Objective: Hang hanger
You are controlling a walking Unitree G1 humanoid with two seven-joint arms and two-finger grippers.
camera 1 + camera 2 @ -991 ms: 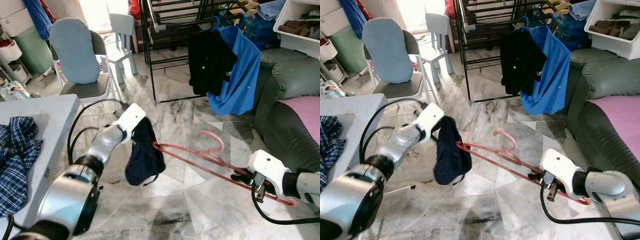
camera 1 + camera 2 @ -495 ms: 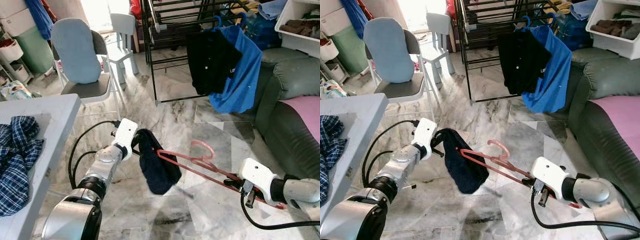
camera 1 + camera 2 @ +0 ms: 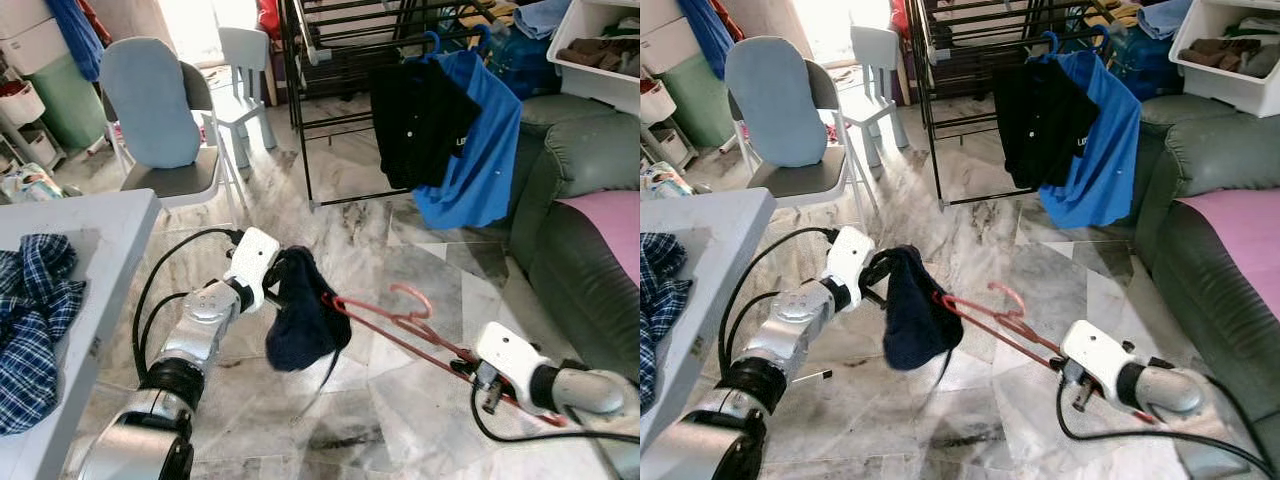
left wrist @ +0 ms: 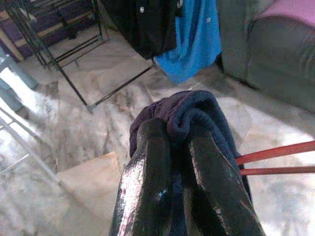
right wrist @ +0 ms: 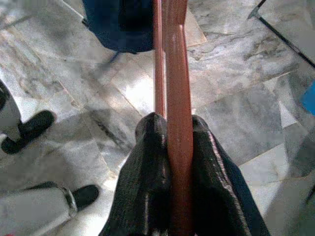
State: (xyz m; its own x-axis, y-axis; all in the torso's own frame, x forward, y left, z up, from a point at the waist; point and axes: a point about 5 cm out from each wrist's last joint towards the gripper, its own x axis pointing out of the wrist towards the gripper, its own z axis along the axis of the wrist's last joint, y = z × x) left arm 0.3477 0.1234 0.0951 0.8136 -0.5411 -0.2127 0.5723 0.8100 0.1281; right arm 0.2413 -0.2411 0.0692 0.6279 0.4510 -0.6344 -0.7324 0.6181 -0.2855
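Red plastic hanger [image 3: 420, 330] is pinched at 1 end by the right gripper [image 5: 170, 147] above the floor, while the left gripper [image 4: 172, 147], clamped on the dark garment [image 3: 300, 315], is threading it on; next, hang it on the rack [image 3: 340, 60].

Two silver jointed arms with dark bands at the joints, white housing at each wrist, looped black cables – left gripper [image 4: 179, 147] and right gripper [image 5: 174, 142] each with two long, glossy black fingers.
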